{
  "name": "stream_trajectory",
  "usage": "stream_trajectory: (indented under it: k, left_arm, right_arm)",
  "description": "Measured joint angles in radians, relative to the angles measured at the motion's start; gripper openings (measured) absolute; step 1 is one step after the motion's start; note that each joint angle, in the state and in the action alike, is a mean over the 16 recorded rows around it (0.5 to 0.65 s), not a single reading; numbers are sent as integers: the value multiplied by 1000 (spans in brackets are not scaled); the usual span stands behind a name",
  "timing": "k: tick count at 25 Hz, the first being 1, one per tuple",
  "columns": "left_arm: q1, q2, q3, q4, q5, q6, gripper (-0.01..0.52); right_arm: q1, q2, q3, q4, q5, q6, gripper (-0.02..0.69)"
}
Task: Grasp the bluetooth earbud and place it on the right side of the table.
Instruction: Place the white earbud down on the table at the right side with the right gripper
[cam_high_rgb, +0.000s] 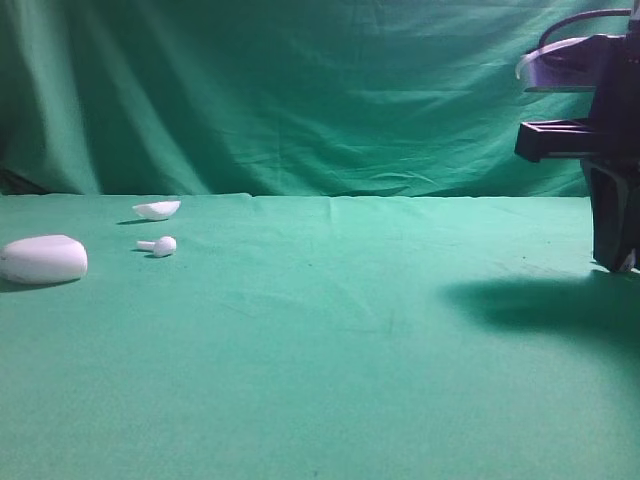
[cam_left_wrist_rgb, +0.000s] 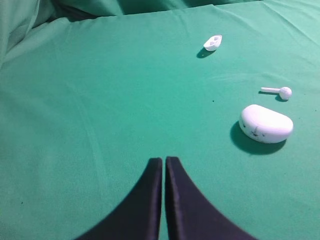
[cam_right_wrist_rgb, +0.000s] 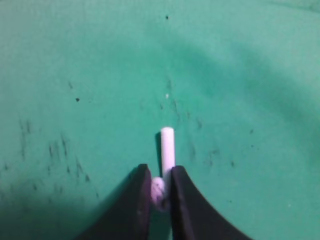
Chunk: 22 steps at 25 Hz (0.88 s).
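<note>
- At the left edge of the table (cam_high_rgb: 330, 380) lies a white oval case (cam_high_rgb: 43, 259), smooth and glossy, rounded like a pebble; it takes no part in the step.
- Just beside it, toward the back left, lie a second earbud (cam_high_rgb: 159, 245) with its stem flat on the cloth, and a small white shell-shaped piece (cam_high_rgb: 157, 209) behind that. Both are hard plastic.
- The left gripper (cam_left_wrist_rgb: 163, 165) hovers over bare cloth near the left side, its dark tapered fingers pressed together with nothing between them.
- The cloth is green, matte and wrinkled, soft enough that a small round thing should settle on it without rolling far.
- At the right edge, the right gripper (cam_right_wrist_rgb: 161, 192) hangs low over the table and pinches the bluetooth earbud (cam_right_wrist_rgb: 166, 150) by its rounded head, the short white stem poking forward past the tips.
- In my judgement the placing is the step in hand: lower until the stem touches the cloth, part the jaws slowly and only a little, then lift straight up so the earbud is not flicked away.
</note>
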Motion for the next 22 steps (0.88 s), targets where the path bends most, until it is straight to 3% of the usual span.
stream_trajectory:
  k: [14,22]
  left_arm:
    - [0,0,0,0,0,0,0]
    - [0,0,0,0,0,0,0]
  right_arm:
    - [0,3,-30,14,17,1,295]
    - [0,-142,-93,25,144,1,315]
